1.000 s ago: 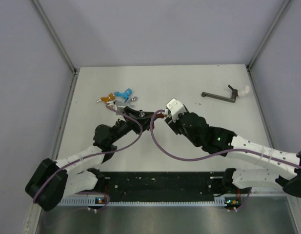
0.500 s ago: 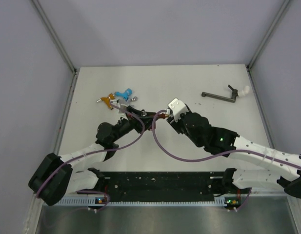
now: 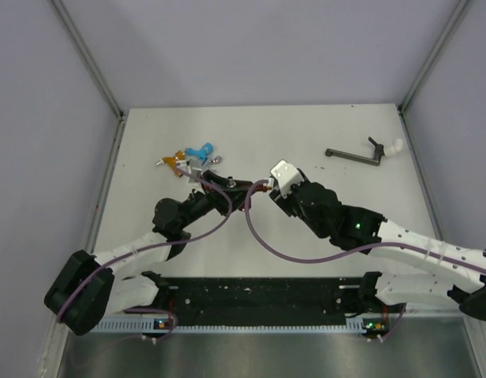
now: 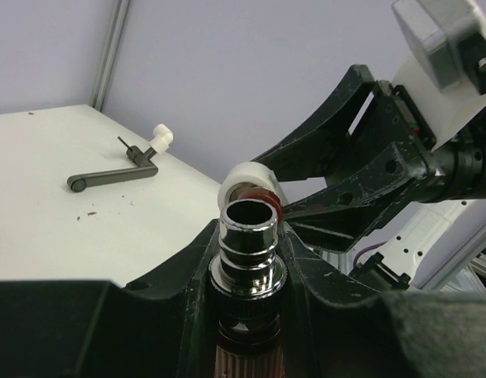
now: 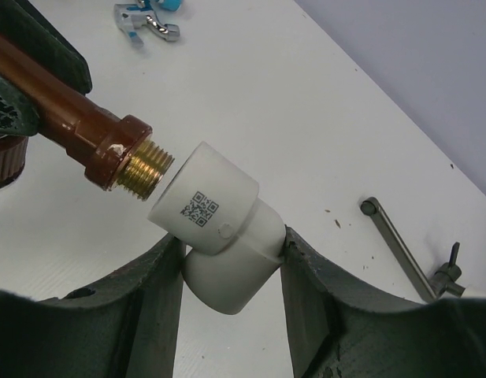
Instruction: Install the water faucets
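Note:
My left gripper [image 4: 246,268] is shut on the dark red-brown faucet [image 4: 248,252], whose silvery tip points at the wrist camera. My right gripper [image 5: 231,268] is shut on a white elbow fitting [image 5: 223,232]. The faucet's brown body [image 5: 69,118] ends in a brass thread [image 5: 142,175] that sits at the elbow's open mouth, not yet entered. In the top view both grippers meet above mid-table, the left [image 3: 241,191] and the right [image 3: 263,187]. The orange faucet [image 3: 176,160], light blue faucet [image 3: 200,150] and grey faucet [image 3: 197,170] lie together at the back left.
A dark lever bar [image 3: 354,155] with another white elbow [image 3: 394,146] on its end lies at the back right; the bar also shows in the left wrist view [image 4: 113,175]. Enclosure walls and metal posts ring the table. Purple cables loop between the arms.
The left arm's wrist has shifted slightly and the right gripper has edged a little to the right. Both still hold their pieces close together, not yet joined.

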Action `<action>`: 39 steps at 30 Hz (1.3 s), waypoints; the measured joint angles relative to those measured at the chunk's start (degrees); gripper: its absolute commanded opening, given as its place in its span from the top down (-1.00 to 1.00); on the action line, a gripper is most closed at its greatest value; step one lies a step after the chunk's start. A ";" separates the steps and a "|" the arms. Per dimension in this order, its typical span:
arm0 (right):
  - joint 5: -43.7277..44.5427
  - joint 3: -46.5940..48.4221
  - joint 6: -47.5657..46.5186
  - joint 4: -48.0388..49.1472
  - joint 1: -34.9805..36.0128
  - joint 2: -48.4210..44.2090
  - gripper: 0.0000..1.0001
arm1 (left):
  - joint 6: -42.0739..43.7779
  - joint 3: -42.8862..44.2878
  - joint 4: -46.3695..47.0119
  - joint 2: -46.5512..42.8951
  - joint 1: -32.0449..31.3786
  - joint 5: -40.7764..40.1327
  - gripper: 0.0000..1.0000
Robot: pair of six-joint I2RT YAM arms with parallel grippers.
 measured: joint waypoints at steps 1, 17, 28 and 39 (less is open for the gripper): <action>0.02 -0.04 -0.04 -0.02 0.00 0.13 1.00 | -0.02 0.13 -0.02 -0.33 0.00 0.04 1.00; -1.42 -0.09 0.00 0.79 -0.02 -0.09 1.00 | 0.50 0.92 1.31 -0.07 0.11 1.09 1.00; -2.54 -0.13 0.00 1.29 -0.02 -1.09 1.00 | 2.43 0.92 0.13 -0.07 0.07 0.09 1.00; -2.97 -1.22 -0.96 1.36 -0.02 -1.20 1.00 | 3.21 0.96 -1.20 0.11 0.11 1.66 1.00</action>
